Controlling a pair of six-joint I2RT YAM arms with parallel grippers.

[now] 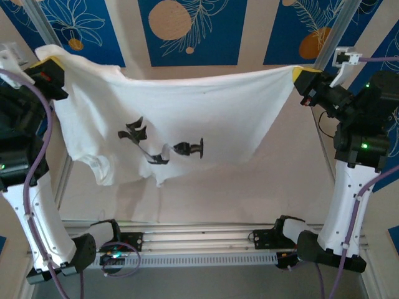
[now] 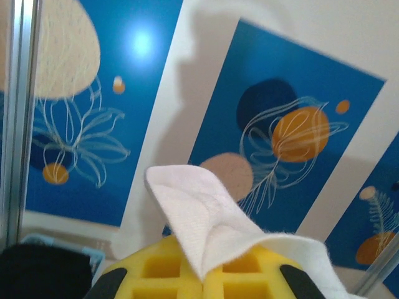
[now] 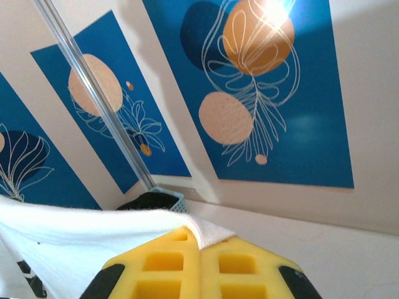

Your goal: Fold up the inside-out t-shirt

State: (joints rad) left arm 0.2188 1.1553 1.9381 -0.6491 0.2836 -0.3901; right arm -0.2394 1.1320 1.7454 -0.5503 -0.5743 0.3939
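The white inside-out t-shirt (image 1: 187, 106) hangs stretched in the air between both arms, black printed marks on its front, its lower edge sagging toward the table. My left gripper (image 1: 51, 64) at the upper left is shut on one top corner; a flap of white cloth (image 2: 199, 212) sticks up from its closed yellow fingers (image 2: 162, 268). My right gripper (image 1: 300, 76) at the upper right is shut on the other top corner, with the cloth (image 3: 212, 232) pinched between its yellow fingers (image 3: 243, 268) and trailing off to the left.
A light blue basket (image 3: 169, 196) holding a black garment (image 3: 146, 200) stands at the table's far side by a metal frame post (image 3: 93, 93). The beige table surface (image 1: 249, 193) lies below the shirt. Blue patterned panels (image 1: 187, 31) line the back wall.
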